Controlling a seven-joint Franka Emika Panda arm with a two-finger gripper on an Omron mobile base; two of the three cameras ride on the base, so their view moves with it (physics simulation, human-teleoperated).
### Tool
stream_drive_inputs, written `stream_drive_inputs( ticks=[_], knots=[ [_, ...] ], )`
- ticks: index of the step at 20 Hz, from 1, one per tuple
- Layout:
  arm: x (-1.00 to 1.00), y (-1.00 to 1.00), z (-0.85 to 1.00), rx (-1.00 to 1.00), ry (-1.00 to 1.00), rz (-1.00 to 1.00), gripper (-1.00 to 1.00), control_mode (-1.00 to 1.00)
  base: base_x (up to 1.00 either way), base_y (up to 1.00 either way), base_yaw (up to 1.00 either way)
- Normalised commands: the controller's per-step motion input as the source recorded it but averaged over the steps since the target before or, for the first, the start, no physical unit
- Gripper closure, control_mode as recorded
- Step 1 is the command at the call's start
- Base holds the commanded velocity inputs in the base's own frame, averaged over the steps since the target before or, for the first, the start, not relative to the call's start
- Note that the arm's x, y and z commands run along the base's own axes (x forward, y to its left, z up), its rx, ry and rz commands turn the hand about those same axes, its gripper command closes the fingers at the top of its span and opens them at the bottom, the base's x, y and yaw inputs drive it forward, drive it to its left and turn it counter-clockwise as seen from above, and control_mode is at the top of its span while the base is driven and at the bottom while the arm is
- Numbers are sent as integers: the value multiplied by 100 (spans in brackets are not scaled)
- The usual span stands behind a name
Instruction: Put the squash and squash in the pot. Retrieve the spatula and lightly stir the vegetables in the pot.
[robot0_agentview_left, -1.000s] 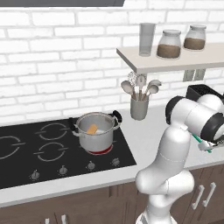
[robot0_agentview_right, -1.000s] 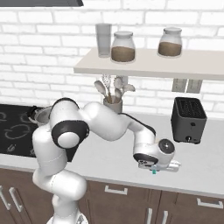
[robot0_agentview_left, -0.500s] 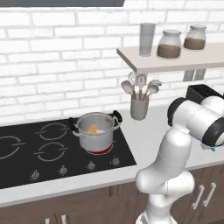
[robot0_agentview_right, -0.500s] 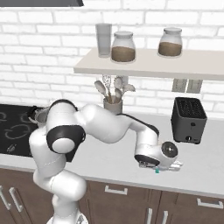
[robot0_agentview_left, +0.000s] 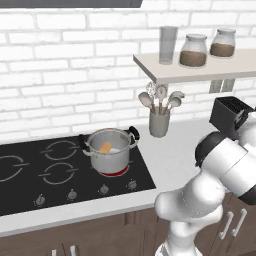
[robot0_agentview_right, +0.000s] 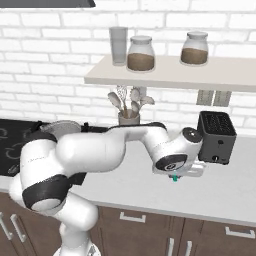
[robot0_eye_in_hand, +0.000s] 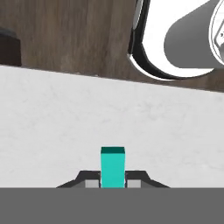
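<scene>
My gripper is shut on the spatula, whose teal handle end stands between the two dark fingertips. The blade is hidden. In the right base view the gripper hangs just above the white counter in front of the toaster, with a bit of the teal spatula poking out under it. The steel pot sits on the hob's front right burner, and an orange squash lies inside it. I can make out one squash there; whether a second lies beside it I cannot tell.
A black toaster stands right behind the hand. A grey holder of spoons and ladles sits against the brick wall under the shelf of jars. The black hob lies left; the counter edge runs close ahead of the hand.
The jaws have closed the last bit onto the teal handle. The hand has risen slightly off the counter with it, and the arm's elbow has swung.
</scene>
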Motion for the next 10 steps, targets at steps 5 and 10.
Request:
stream_drive_inputs(
  ticks=[5, 10],
  knots=[
    [-9, 80, 100, -20, 13, 32, 100, -100, 0, 0, 0],
    [-22, 76, 100, -32, 15, 41, 100, -100, 0, 0, 0]
  ],
)
